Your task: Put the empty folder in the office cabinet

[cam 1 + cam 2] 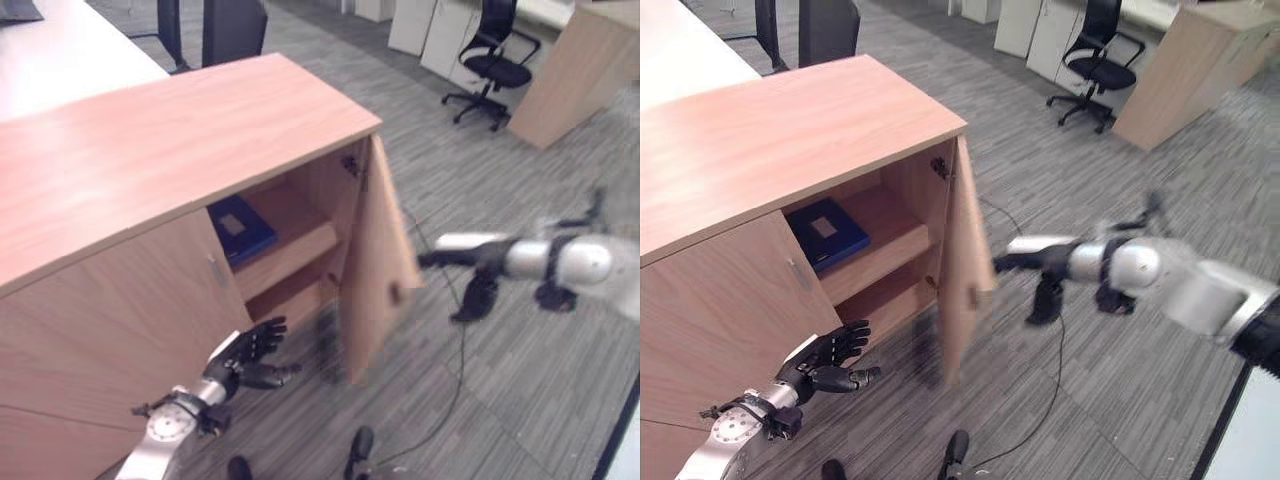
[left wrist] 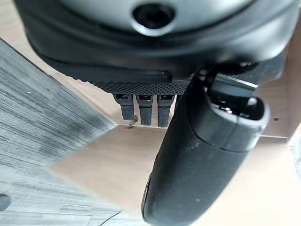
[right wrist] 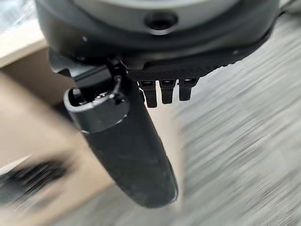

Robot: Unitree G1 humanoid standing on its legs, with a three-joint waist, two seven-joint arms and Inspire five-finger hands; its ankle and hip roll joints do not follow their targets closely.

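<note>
Half the folder (image 1: 827,232) hides behind the cabinet (image 1: 790,140) door (image 1: 965,250).

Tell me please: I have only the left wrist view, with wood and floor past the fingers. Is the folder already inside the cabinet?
Observer: Yes. A blue folder lies on the upper shelf of the cabinet.
Operator: Is a door open?
Observer: The right door stands swung out, about halfway.
Operator: Where is the right hand?
Observer: The right hand is at that door's outer face, near its free edge. It is too blurred to tell whether they touch.
Operator: Does the left hand hold something?
Observer: No. The left hand is open and empty, low in front of the closed left door.
</note>
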